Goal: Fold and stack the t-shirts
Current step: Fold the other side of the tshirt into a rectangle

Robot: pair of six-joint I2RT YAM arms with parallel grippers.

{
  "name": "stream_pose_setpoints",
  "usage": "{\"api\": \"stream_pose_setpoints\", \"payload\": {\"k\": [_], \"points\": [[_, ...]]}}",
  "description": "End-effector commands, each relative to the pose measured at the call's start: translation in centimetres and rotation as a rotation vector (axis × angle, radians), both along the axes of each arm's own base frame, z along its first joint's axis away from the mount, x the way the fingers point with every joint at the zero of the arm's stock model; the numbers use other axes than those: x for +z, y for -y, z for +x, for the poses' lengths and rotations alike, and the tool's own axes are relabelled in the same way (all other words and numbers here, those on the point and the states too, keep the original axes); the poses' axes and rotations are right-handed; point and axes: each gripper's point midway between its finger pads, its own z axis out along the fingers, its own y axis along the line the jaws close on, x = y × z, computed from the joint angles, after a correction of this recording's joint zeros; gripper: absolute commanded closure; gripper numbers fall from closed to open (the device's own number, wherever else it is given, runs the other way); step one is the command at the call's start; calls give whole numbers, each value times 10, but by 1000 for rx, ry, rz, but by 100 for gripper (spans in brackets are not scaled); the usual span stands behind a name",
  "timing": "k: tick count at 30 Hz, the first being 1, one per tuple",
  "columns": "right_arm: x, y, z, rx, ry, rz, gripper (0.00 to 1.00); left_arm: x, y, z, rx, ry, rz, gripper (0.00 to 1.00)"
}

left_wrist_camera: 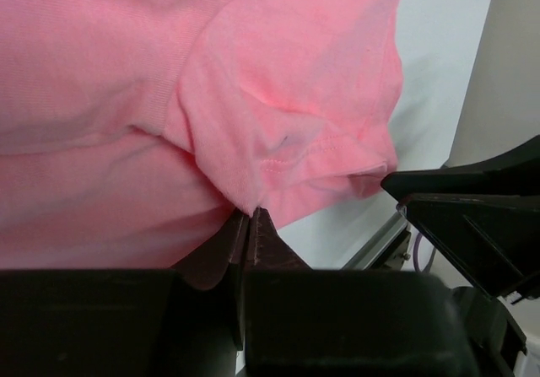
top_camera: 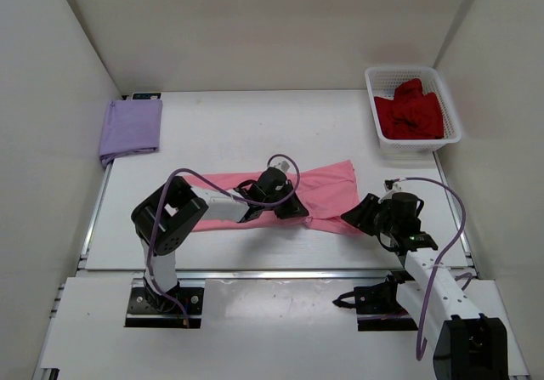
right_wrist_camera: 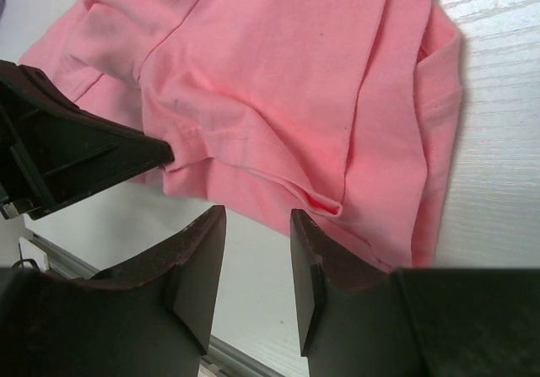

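The pink t-shirt [top_camera: 327, 189] lies partly folded across the middle of the table. My left gripper [top_camera: 293, 212] is at its near edge, and in the left wrist view its jaws [left_wrist_camera: 251, 212] are shut on a fold of the pink t-shirt [left_wrist_camera: 287, 99]. My right gripper [top_camera: 353, 218] sits at the shirt's near right corner. In the right wrist view it [right_wrist_camera: 257, 212] stands open, with the hem of the pink t-shirt [right_wrist_camera: 278, 90] just beyond its tips. The lavender t-shirt [top_camera: 130, 129] lies folded at the far left. The dark red t-shirt [top_camera: 410, 112] is crumpled in the basket.
A white lattice basket [top_camera: 375, 78] stands at the far right corner. White walls enclose the table on three sides. A metal rail [top_camera: 280, 271] runs along the table's near edge. The two grippers are close together at the shirt's near edge.
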Motion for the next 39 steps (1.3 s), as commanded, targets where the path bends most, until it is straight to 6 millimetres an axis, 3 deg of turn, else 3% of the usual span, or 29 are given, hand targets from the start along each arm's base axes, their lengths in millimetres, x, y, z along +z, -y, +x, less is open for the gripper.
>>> {"api": "stream_pose_setpoints", "payload": {"k": [1, 3, 10, 19, 22, 29, 32, 34, 37, 39], "points": [[7, 4, 7, -4, 40, -10, 65, 38, 8, 1, -8, 44, -73, 93], [3, 6, 7, -13, 27, -23, 65, 52, 7, 3, 1, 54, -127, 93], [-3, 21, 16, -71, 6, -64, 65, 56, -7, -6, 17, 12, -194, 94], [0, 20, 22, -69, 2, -95, 63, 57, -26, -10, 32, -40, -282, 93], [-9, 12, 13, -48, -27, -69, 64, 44, -31, -18, 26, -64, -262, 92], [-13, -11, -2, 59, -45, -81, 84, 40, -31, -23, 6, -128, -327, 91], [-22, -15, -9, 90, -83, -108, 91, 43, -29, -26, -27, -123, -340, 84], [-20, -10, -6, 71, -81, -93, 89, 40, -33, -25, -33, -105, -313, 71], [-6, 2, 7, 23, -36, -74, 75, 42, -48, -14, -11, -38, -248, 63], [-3, 14, 13, -5, -26, -125, 71, 44, -67, -7, 5, 15, -180, 60]]}}
